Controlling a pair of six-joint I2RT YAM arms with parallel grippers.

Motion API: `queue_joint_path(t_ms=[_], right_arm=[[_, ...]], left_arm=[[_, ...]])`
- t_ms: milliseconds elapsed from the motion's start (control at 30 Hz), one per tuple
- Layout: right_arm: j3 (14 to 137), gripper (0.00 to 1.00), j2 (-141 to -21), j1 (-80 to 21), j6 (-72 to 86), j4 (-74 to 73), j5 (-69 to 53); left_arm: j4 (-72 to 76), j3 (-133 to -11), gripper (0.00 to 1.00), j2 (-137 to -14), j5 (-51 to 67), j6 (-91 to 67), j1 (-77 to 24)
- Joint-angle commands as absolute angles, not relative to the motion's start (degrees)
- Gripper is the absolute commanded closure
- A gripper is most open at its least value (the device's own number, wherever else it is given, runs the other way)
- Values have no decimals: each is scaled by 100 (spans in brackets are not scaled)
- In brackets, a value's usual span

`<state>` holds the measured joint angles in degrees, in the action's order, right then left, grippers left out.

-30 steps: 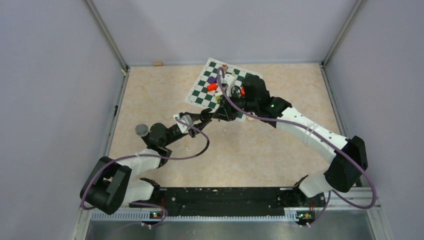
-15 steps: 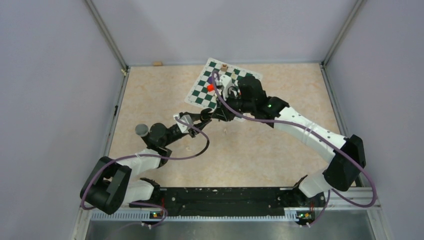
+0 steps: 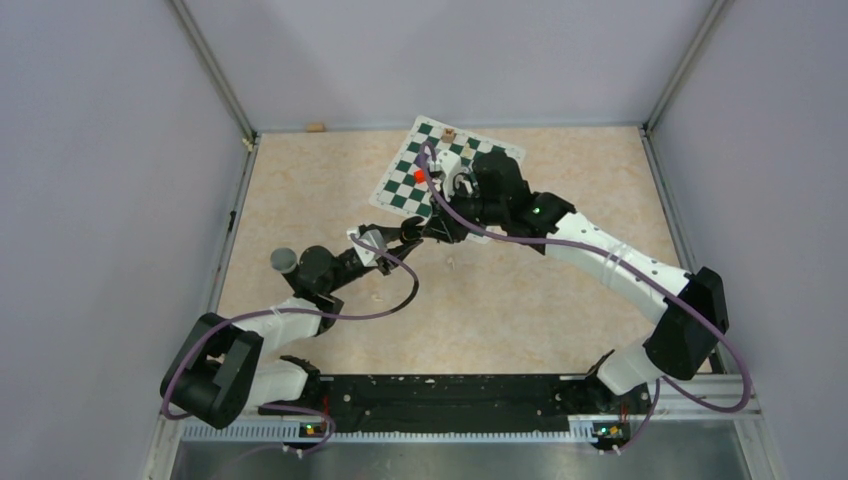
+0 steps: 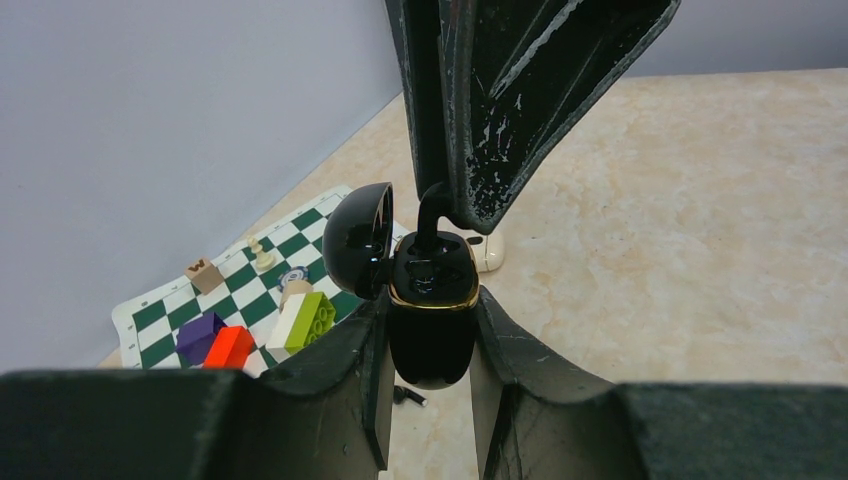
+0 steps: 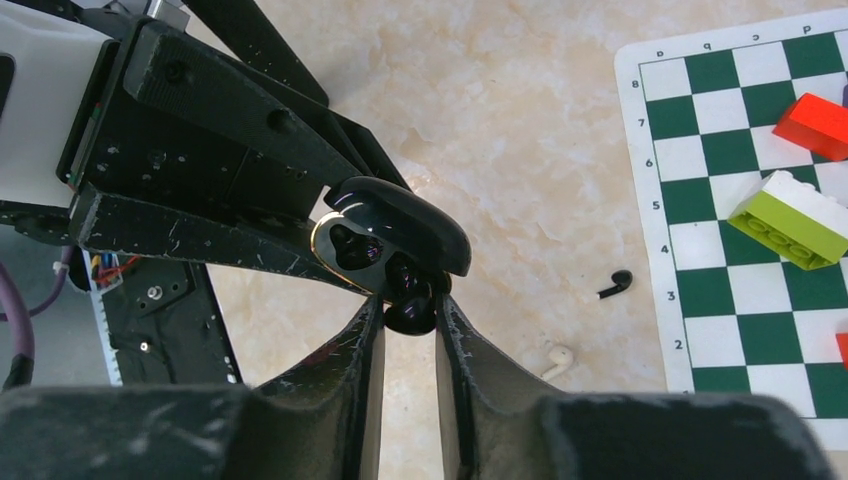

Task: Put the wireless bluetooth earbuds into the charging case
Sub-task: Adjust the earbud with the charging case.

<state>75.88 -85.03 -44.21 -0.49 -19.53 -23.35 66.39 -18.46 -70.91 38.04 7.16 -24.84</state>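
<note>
Left gripper [image 4: 428,318] clamped on open charging case [image 4: 432,350], right gripper [image 5: 408,312] pinching half-hidden earbud [image 5: 410,318], 2nd earbud [image 5: 621,283] on table [image 5: 520,120]

Open black charging case [image 4: 430,320], earbud [image 5: 410,315] at socket

The right fingers [image 5: 362,345] pinch a black earbud [image 5: 410,316] at the mouth of the open charging case [image 5: 395,215], which the left fingers [image 5: 200,235] hold from the upper left. A second black earbud [image 5: 617,284] lies on the tabletop [image 5: 520,120] just beside the chessboard [image 5: 740,300], with a white earbud [image 5: 556,358] near it. A green-and-white brick [image 5: 790,220] and a red brick [image 5: 815,125] sit on the board.
</note>
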Motion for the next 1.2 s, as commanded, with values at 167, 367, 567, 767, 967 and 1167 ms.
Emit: queue_joint_path(t_ms=[167, 367, 567, 767, 967, 1167], right_arm=[[8120, 49, -8458, -4561, -41, -1965, -2703], [8095, 30, -8176, -4534, -120, -2048, -2954], [7892, 29, -7809, -4263, -285, -2126, -3049], [7456, 36, -7181, -4096, -1219, -2278, -3412], [6522, 52, -6624, -4097, -2245, -1736, -2877], [6126, 39, -6661, -4125, -2180, -1026, -2464]], left_arm=[[7075, -1827, 99, -7062, 3978, 617, -2522], [7135, -1852, 99, -7043, 4097, 388, -2508], [7238, -1880, 98, -6975, 4347, 73, -2455], [7383, -1986, 98, -6827, 4972, -572, -2324], [7391, -2138, 98, -6723, 5715, -1151, -2303], [6953, -2241, 99, -6632, 6089, -1178, -2301]])
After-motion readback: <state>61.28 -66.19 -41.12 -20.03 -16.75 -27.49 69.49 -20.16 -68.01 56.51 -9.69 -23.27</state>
